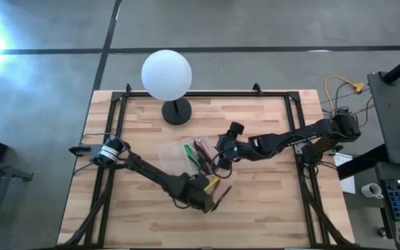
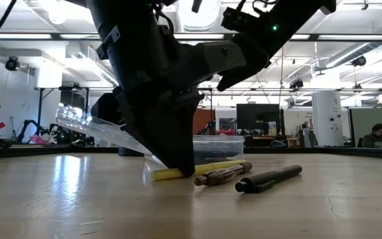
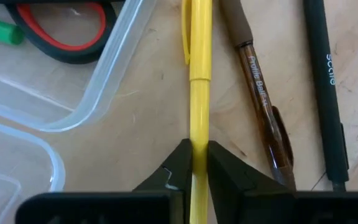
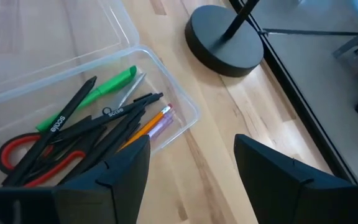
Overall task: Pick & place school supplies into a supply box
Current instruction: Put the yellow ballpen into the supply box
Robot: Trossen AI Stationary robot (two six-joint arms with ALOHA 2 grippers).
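A yellow pen [image 3: 199, 74] lies on the wooden table beside a brown pen [image 3: 263, 93] and a black pen [image 3: 322, 81]. My left gripper [image 3: 197, 155] is down on the yellow pen and shut on it; in the low view the left gripper [image 2: 181, 166] stands at the pen's one end. The clear supply box [image 4: 166, 134] holds red-handled scissors [image 4: 23, 158], a green marker [image 4: 107, 87], an orange pencil and several dark pens. My right gripper [image 4: 191, 180] hovers part open well above the table, at the box's right side. My left gripper pinches the yellow pen's barrel [image 3: 198, 134] between its two fingertips, below the clip and toward one end. The fingers come steeply from above and lie across the pen. The pen [image 2: 204, 170] lies along the table top.
A white globe lamp [image 1: 167, 75] on a black base [image 4: 225, 40] stands at the far side behind the box. The box's clear lid [image 2: 98, 129] lies open toward the table's left. Black frame rails [image 1: 301, 139] run along the table's edges.
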